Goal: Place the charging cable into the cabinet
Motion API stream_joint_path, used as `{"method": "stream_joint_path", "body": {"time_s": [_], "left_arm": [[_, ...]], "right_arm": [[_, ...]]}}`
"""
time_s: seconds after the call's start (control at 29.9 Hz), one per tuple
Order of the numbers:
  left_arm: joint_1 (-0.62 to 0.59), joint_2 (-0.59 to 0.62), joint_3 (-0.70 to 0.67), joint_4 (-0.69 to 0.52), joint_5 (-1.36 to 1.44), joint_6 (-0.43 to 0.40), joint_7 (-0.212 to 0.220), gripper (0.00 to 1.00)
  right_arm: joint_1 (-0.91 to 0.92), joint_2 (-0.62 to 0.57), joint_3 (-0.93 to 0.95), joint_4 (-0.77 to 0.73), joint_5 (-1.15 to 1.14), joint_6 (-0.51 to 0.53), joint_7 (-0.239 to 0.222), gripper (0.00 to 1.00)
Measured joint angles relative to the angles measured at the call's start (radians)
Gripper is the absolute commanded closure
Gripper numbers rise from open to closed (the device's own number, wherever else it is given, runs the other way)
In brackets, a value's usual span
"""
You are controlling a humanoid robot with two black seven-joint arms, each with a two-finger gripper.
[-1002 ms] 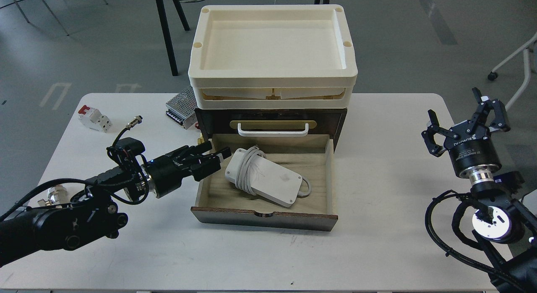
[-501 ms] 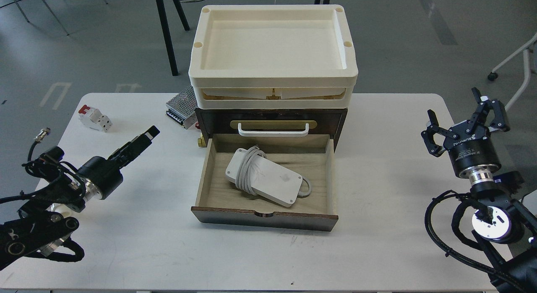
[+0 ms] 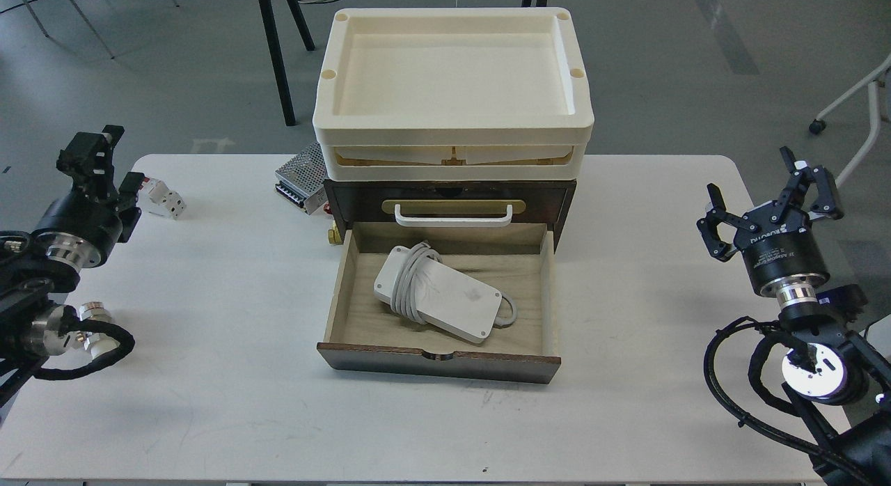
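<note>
The charging cable (image 3: 438, 294), a flat white brick with grey cord wound around its left end, lies inside the pulled-out pale wood drawer (image 3: 438, 361) of the dark brown cabinet (image 3: 564, 200). Above it, a shut drawer carries a white bar handle (image 3: 452, 216) on a brass plate. My left gripper (image 3: 110, 169) is open and empty at the table's far left edge, well away from the drawer. My right gripper (image 3: 762, 193) is open and empty, raised at the table's right edge.
Two stacked cream plastic trays (image 3: 452, 134) sit on top of the cabinet. A perforated metal power-supply box (image 3: 301, 176) stands by its left rear. A small white circuit breaker (image 3: 166, 197) lies just right of my left gripper. Metal connectors (image 3: 94, 312) lie by my left arm.
My left arm has swung back from the drawer's left side to the table's far left edge, gripper now raised. The cable stays in the drawer. The right arm has barely moved.
</note>
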State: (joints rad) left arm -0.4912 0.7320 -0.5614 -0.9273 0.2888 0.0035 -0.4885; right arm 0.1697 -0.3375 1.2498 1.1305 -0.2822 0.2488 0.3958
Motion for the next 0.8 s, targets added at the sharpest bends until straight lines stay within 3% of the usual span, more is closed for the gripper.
{"method": "stream_joint_path", "body": {"time_s": [0.2, 0.3, 0.47, 0.8], "left_arm": [[-0.019, -0.064, -0.071, 0.202, -0.004, -0.329, 0.0, 0.05], [-0.043, -0.117, -0.066, 0.314, -0.003, -0.452, 0.0, 0.03], [-0.054, -0.171, -0.061, 0.446, 0.002, -0.491, 0.0, 0.01], [-0.103, -0.188, -0.064, 0.468, -0.002, -0.492, 0.0, 0.01]], "right_arm": [[0.001, 0.0, 0.006, 0.001, 0.0, -0.001, 0.0, 0.01], [0.001, 0.0, 0.007, 0.002, 0.0, -0.002, 0.0, 0.01], [0.001, 0.0, 0.008, 0.003, 0.001, -0.002, 0.0, 0.01], [0.0, 0.0, 0.01, 0.004, 0.002, 0.0, -0.002, 0.0]]}}
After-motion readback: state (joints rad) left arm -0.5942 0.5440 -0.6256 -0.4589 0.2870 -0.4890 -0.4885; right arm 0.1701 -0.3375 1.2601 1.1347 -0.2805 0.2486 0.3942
